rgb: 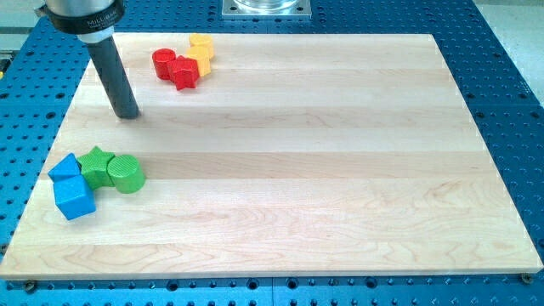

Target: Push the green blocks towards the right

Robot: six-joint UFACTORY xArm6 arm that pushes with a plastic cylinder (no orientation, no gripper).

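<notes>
A green star block (pixel 96 164) and a green cylinder (pixel 126 174) lie side by side near the view's left edge of the wooden board (pixel 297 170). The cylinder is to the right of the star and touches it. My tip (pixel 127 115) rests on the board above the green blocks, apart from them by about a block's width. The rod rises from it towards the view's top left.
Two blue blocks (pixel 71 189) touch the green star on its left and lower side. A red cylinder (pixel 163 63), a red star block (pixel 184 71) and a yellow block (pixel 201 49) cluster near the view's top. A perforated blue table (pixel 501 76) surrounds the board.
</notes>
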